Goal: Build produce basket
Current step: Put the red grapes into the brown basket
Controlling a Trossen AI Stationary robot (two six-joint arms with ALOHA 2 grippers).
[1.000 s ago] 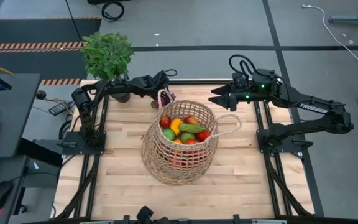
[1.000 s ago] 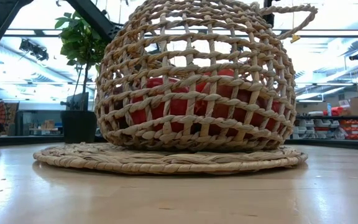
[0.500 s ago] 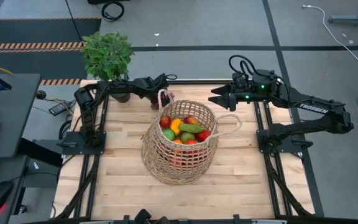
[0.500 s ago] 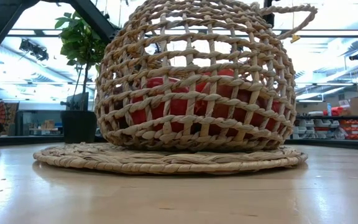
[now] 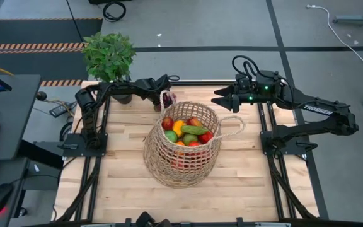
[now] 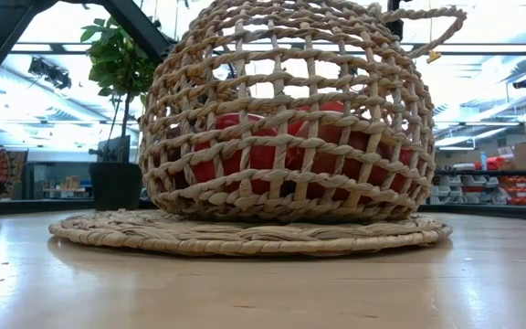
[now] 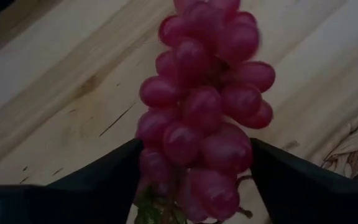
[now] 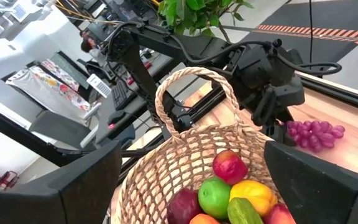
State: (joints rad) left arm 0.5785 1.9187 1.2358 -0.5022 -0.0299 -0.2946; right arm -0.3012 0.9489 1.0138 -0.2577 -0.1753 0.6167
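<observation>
Left gripper (image 7: pixel 191 180) straddles a bunch of glossy purple grapes (image 7: pixel 204 118) lying on the pale wooden table (image 7: pixel 55 106), its dark fingers (image 7: pixel 104 180) flanking the cluster; whether they actually pinch it I cannot tell. Just beside it stands the round, open-weave wicker basket (image 5: pixel 181 151) on a woven mat (image 6: pixel 245 236), filled with smooth apples, a lemon and a cucumber (image 5: pixel 194 130). Farther off, the right gripper (image 5: pixel 222 99) hovers spread wide; its arm reads TROSSEN.
</observation>
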